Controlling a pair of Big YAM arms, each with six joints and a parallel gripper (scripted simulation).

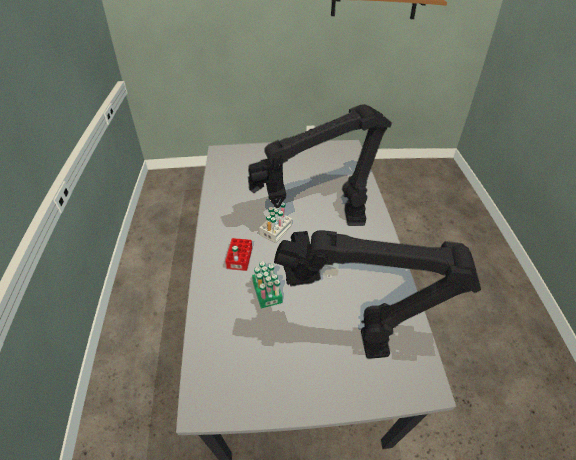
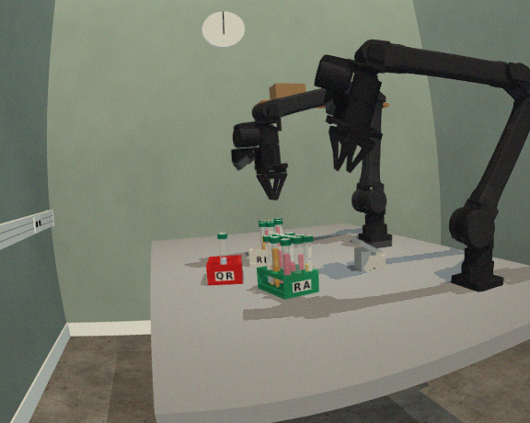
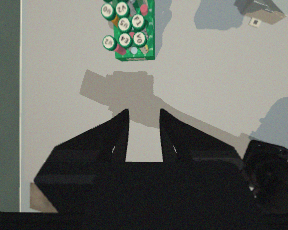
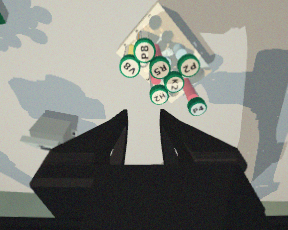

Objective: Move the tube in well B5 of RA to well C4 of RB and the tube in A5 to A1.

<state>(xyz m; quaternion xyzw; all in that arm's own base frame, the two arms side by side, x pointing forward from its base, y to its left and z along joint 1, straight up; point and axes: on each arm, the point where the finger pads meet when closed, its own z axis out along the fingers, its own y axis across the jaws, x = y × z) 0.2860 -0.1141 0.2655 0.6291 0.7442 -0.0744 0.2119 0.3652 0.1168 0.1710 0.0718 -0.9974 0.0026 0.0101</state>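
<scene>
The green rack RA [image 1: 268,298] [image 2: 288,280] holds several green-capped tubes. It shows at the top of the left wrist view [image 3: 130,30]. The white rack RB [image 1: 275,225] [image 4: 163,55] also holds several capped tubes and is partly hidden behind RA in the exterior view [image 2: 259,257]. My left gripper [image 2: 347,161] [image 3: 144,114] hangs high above the table to the side of RA, fingers slightly apart and empty. My right gripper [image 1: 278,202] [image 2: 272,190] [image 4: 143,115] hovers high over RB's edge, fingers slightly apart and empty.
A red rack QR [image 1: 239,254] [image 2: 224,271] with one tube stands beside RA and RB. A small grey box [image 2: 369,259] [image 3: 258,10] [image 4: 51,130] sits on the table between the racks and the arm bases.
</scene>
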